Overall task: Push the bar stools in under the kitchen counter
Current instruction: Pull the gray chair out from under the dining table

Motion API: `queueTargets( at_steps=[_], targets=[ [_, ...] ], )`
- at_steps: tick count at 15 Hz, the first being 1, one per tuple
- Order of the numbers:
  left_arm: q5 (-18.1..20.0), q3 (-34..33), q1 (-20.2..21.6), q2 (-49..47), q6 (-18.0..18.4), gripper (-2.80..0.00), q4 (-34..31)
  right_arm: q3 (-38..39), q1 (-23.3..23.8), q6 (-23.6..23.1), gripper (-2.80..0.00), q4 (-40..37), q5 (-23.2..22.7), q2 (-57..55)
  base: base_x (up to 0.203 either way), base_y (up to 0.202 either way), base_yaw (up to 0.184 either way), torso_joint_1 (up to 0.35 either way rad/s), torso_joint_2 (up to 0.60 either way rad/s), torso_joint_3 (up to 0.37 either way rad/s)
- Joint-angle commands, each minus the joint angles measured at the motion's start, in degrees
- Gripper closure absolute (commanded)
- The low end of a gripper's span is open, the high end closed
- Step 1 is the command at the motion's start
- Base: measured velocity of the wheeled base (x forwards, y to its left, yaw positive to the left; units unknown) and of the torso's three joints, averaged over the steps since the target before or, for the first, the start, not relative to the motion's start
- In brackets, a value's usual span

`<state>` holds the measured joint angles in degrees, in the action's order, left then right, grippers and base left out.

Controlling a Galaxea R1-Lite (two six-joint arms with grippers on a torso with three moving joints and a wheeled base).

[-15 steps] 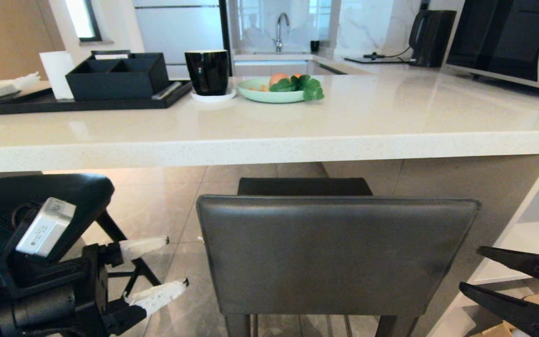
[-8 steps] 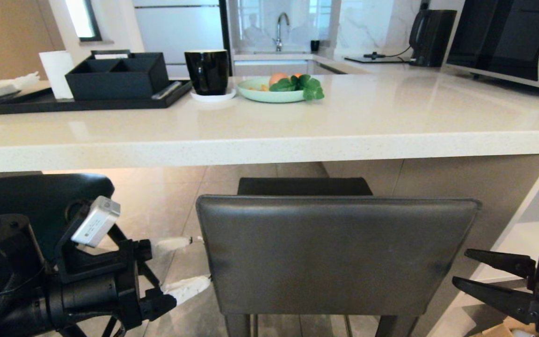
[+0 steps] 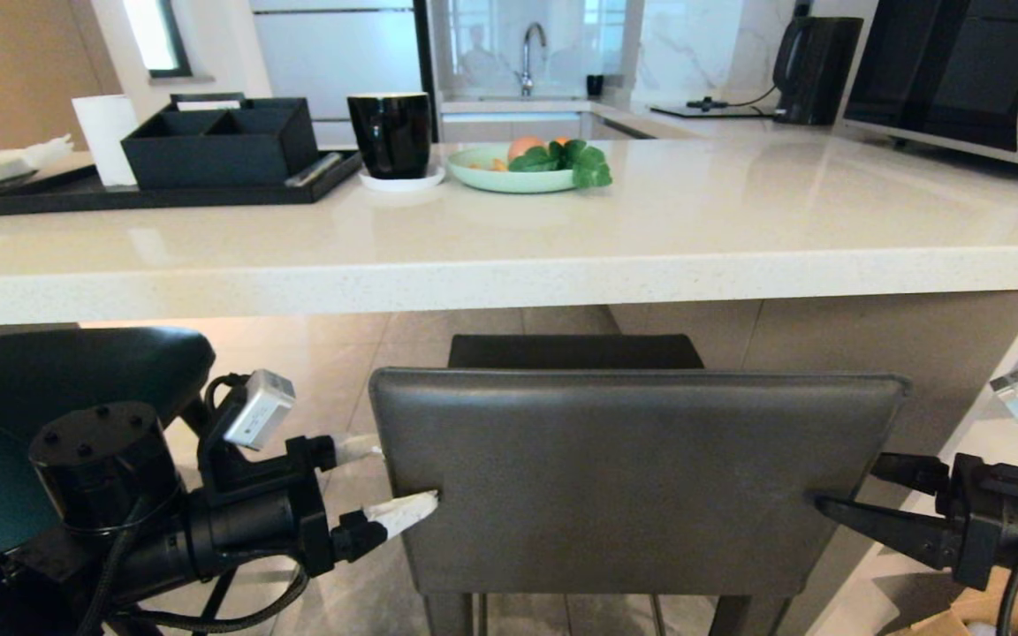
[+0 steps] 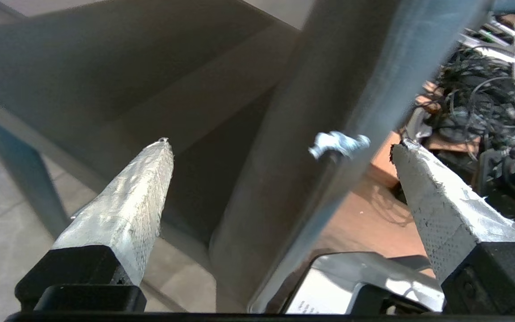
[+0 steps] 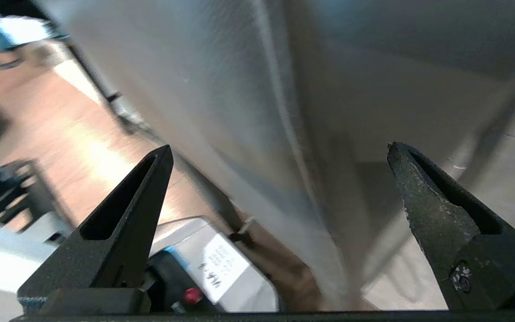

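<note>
The dark grey bar stool [image 3: 633, 477] stands straight ahead, its rectangular back just short of the kitchen counter [image 3: 509, 274] and its seat partly under the slab. The teal bar stool [image 3: 58, 371] is at the left, partly behind my left arm. My left gripper [image 3: 390, 481] is open and straddles the left edge of the grey back, one white-taped finger in front and one behind. My right gripper [image 3: 854, 488] is open astride the right edge. In the left wrist view the back's edge [image 4: 329, 89] runs between the left gripper's [image 4: 280, 147] wide fingers. The right wrist view shows the back [image 5: 221, 89] inside the right gripper [image 5: 279, 147].
On the counter stand a black tray [image 3: 164, 196] with an organiser, a black mug [image 3: 391, 132], a green plate of fruit [image 3: 518, 172], a kettle [image 3: 814, 71] and a microwave [image 3: 960, 79]. A cardboard box [image 3: 995, 609] lies on the floor at the lower right.
Both grippers have moved inward from either side and now straddle the side edges of the grey stool's back. The stool and counter have not shifted.
</note>
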<state>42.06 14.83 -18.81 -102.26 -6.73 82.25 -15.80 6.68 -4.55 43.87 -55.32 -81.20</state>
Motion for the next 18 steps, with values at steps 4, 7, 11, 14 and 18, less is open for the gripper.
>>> queueTargets(
  at_steps=[4,7,11,14,18],
  targets=[
    [0.21,2.81,-0.79,-4.52,-1.82,-2.8,4.26,-1.0,-0.71,0.09,-2.8,1.58,-3.1,-4.94,0.0,0.0,0.0,0.0,0.0,0.0],
    [-0.22,1.62,-1.67,-6.88,-2.31,-2.8,5.41,-0.74,-3.6,1.66,-2.8,4.66,-2.96,-5.81,0.0,0.0,0.0,0.0,0.0,0.0],
    [-0.57,1.09,-2.98,-6.11,-2.32,-2.8,5.41,-0.51,-6.79,4.55,-2.8,7.67,-2.95,-5.86,0.0,0.0,0.0,0.0,0.0,0.0],
    [-0.57,1.29,-4.51,-5.05,-2.42,-2.8,5.41,0.16,-7.21,4.72,-2.8,8.51,-2.87,-5.81,0.0,0.0,0.0,0.0,0.0,0.0],
    [-1.01,0.99,-5.63,-2.69,-3.29,-2.8,5.41,1.21,-8.36,4.9,-2.8,8.87,-2.6,-5.82,0.0,0.0,0.0,0.0,0.0,0.0]
  ],
)
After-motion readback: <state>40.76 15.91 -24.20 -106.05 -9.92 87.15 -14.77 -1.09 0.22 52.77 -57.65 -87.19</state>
